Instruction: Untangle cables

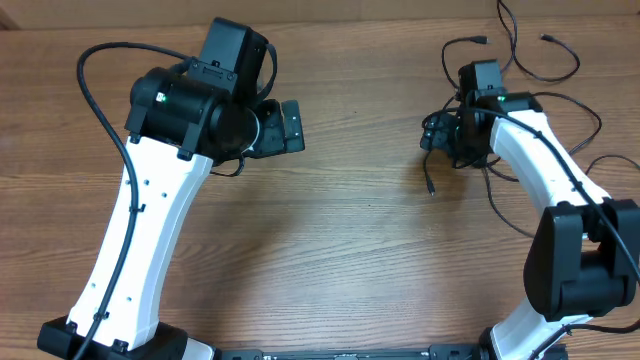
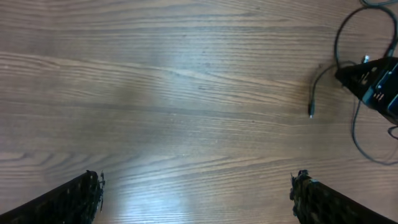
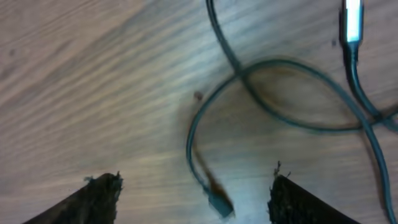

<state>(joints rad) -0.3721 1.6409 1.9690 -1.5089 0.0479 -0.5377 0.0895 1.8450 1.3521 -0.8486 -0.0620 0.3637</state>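
We see thin black cables point(image 3: 239, 73) lying loose at the upper right of the brown wooden surface point(image 1: 340, 250). Our right pincer point(image 3: 194, 186) hangs over one loop, fingers apart, gripping nothing. The left pincer point(image 2: 198, 186), upper left, gapes wide.

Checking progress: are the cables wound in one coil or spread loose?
Spread loose: the cables lie as separate wavy strands on the table, crossing in places.

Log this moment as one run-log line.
left gripper: open, over table | right gripper: open, low over cables | held: nothing
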